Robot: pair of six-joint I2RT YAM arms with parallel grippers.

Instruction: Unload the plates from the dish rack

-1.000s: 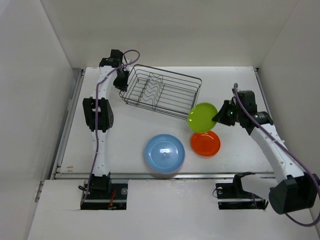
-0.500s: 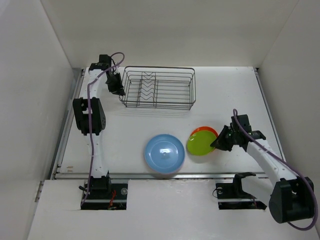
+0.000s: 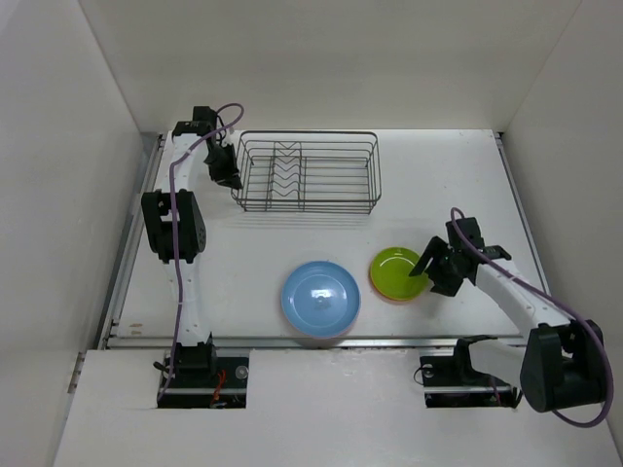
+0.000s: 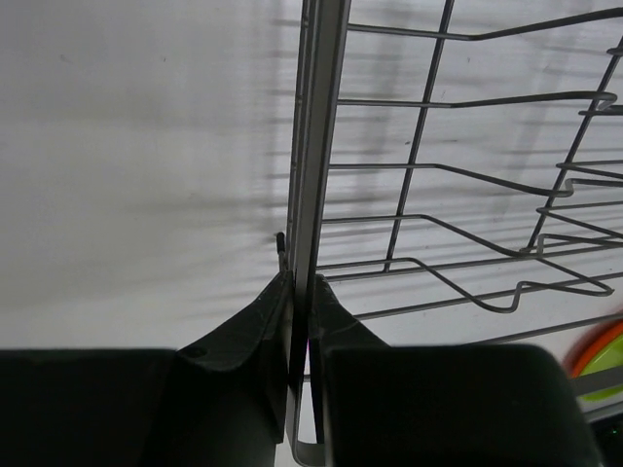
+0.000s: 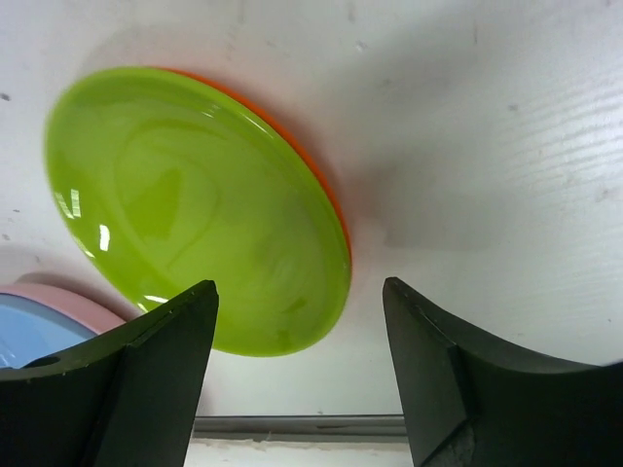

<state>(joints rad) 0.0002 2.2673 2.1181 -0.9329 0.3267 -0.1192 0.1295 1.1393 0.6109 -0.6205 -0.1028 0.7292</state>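
The lime green plate is laid on the orange plate at the near right, beside the light blue plate, and no plates are seen in the dish rack at the far side. The right gripper is held wide apart with nothing in it, and the left gripper is squeezed on the rack's left rim. The plates are probably light, stiff and slippery, so they are best pinched at the thin edge.

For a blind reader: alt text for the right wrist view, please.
A lime green plate lies on an orange plate, framed by the open right gripper. A pink plate and a blue plate peek in lower left.
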